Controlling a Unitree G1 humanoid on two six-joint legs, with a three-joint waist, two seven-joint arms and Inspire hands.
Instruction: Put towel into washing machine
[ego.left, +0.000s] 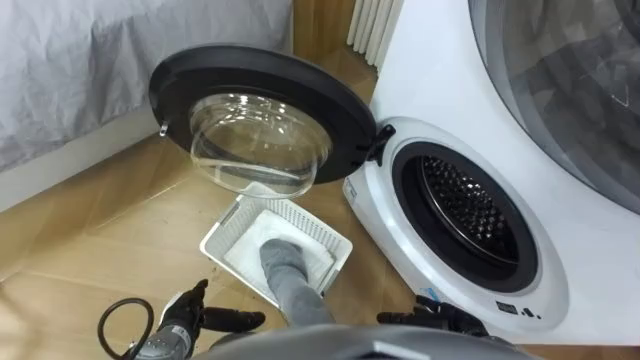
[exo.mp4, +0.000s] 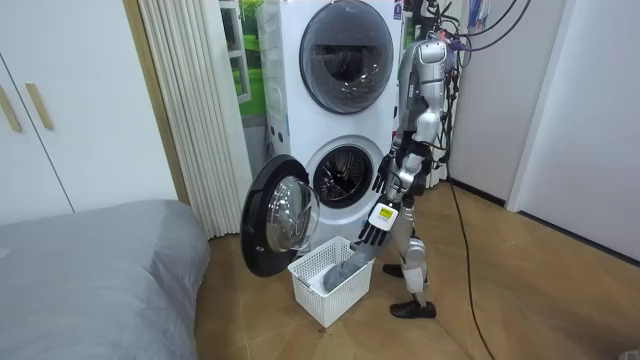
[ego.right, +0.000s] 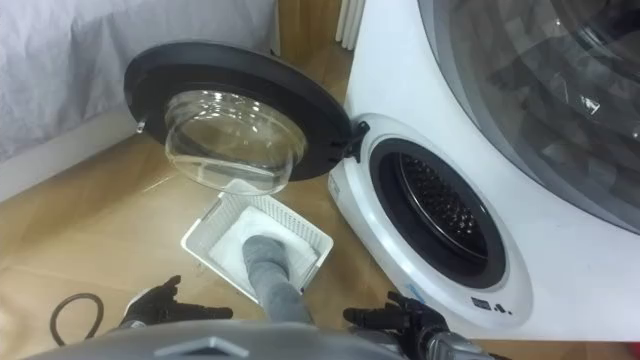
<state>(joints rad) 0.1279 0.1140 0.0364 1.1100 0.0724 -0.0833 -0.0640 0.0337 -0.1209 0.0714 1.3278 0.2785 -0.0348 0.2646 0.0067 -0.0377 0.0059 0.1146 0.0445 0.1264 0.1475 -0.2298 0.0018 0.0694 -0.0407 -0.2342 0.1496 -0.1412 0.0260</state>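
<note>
Hands empty, towel waiting in the basket

Left hand (ego.left: 190, 312) and right hand (ego.left: 440, 315) hang open, fingers spread, holding nothing. The grey towel (ego.left: 283, 268) sits in the basket (ego.left: 305, 220) (on the floor by the open door (ego.left: 200, 75)). Grip its raised end firmly, then lift it clear toward the drum (ego.left: 470, 205).

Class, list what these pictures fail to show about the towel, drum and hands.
Grey rolled towel: near end hidden beneath the robot's chest, eye views.
Dark perforated drum of the white washing machine: lower part hidden by its rim, eye views; too small in room view.
Right hand: palm partly hidden by the robot's body, eye views.
</note>
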